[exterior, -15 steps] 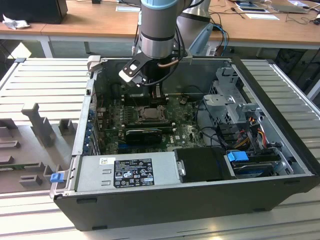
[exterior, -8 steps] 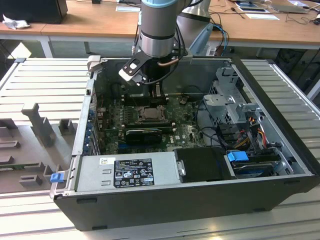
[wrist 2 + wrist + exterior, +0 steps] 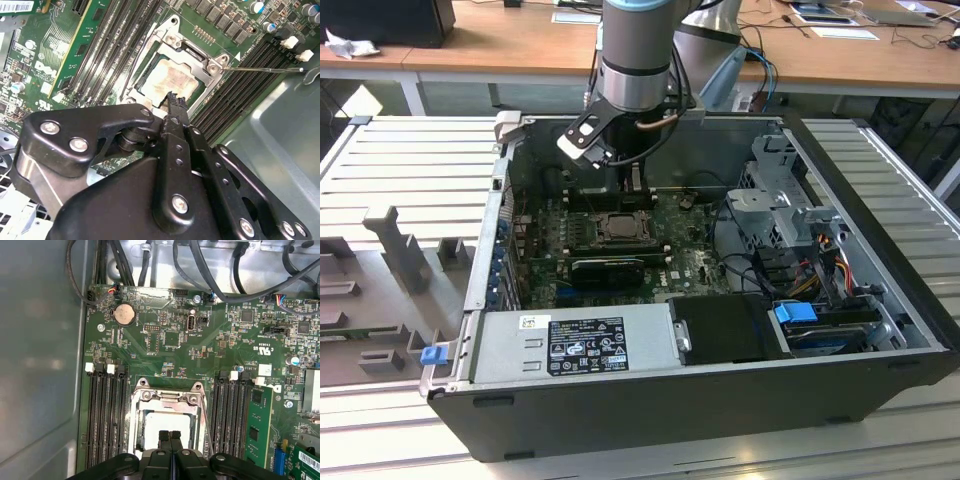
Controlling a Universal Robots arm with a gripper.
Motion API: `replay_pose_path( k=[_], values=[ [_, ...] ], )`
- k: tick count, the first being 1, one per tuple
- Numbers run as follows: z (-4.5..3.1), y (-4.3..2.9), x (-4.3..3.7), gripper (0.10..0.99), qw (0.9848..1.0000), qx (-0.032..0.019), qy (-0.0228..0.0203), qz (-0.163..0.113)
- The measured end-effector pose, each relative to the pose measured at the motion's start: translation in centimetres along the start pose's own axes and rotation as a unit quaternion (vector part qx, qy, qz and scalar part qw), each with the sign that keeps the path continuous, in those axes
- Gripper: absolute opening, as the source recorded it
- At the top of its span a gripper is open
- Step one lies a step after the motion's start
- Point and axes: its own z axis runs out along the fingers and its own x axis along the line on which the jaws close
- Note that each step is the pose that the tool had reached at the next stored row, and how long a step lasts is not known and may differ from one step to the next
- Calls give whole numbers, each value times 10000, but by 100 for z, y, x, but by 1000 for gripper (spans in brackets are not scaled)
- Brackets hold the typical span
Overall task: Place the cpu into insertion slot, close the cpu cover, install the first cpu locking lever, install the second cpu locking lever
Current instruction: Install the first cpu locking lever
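I had open room straight above the socket (image 3: 165, 415); memory slots (image 3: 102, 415) flanked it on both sides, a thin wire lever (image 3: 262, 69) stuck out over one bank, and the case wall (image 3: 40, 365) stood near.

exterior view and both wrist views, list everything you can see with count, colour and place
computer case: one, black, lying open on the slatted table
slatted table: one, pale grey, under the case
motherboard: one, green, on the case floor
cpu: one, pale silver, mid-board, showing through the cover's window
cpu cover: one, dull silver, framing the cpu
memory slots: two banks, black, either side of the cpu
coin cell: one, silver, on the board, apart from the cpu
power supply: one, grey, against the case's near wall in the exterior view
cables: several, black, along the board's edge
arm: one, grey, reaching down into the case
gripper: one, black, shut, over the cpu
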Motion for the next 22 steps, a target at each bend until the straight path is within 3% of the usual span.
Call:
replay_pose_path(
  k=[22],
  values=[
    [-102, 0, 2, 106, 10000, 0, 0, 22]
  ],
)
